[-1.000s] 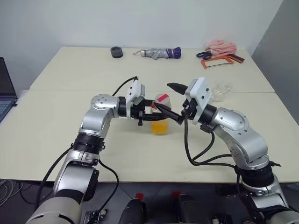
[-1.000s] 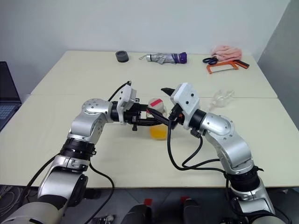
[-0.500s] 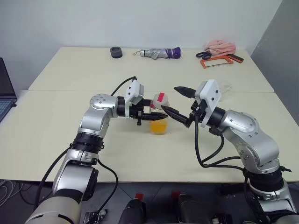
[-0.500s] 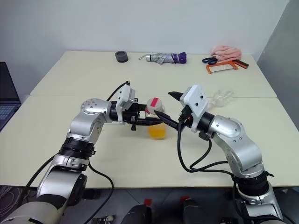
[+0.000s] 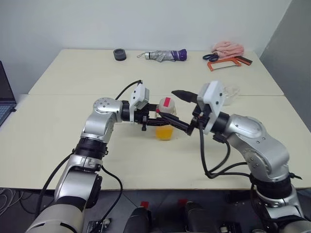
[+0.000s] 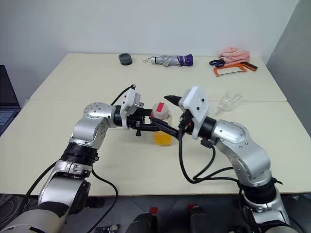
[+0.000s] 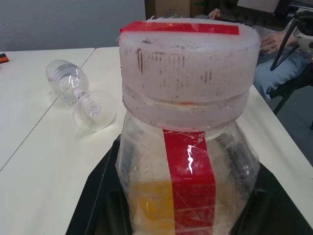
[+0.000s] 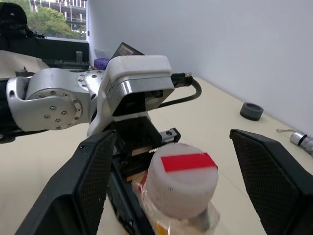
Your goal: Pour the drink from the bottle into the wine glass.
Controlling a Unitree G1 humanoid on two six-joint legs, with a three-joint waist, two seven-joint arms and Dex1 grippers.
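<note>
1. Eye views: bottle (image 5: 165,119) upright at table centre, clamped by left gripper (image 5: 156,116); right gripper (image 5: 179,109) spread wide, astride the cap (image 5: 168,104). Advice: centre on cap, close squarely, then twist.
2. Left wrist: glass (image 7: 80,94) lies toppled nearby; drink (image 7: 149,205) low in bottle.
3. Right wrist: fingers (image 8: 93,176) flank cap, not touching.

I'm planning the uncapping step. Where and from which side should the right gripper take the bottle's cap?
Grip the cap around its round side wall, coming from the robot's right, opposite the left gripper clamping the bottle body below. The right gripper already has one open finger each side of it.
</note>
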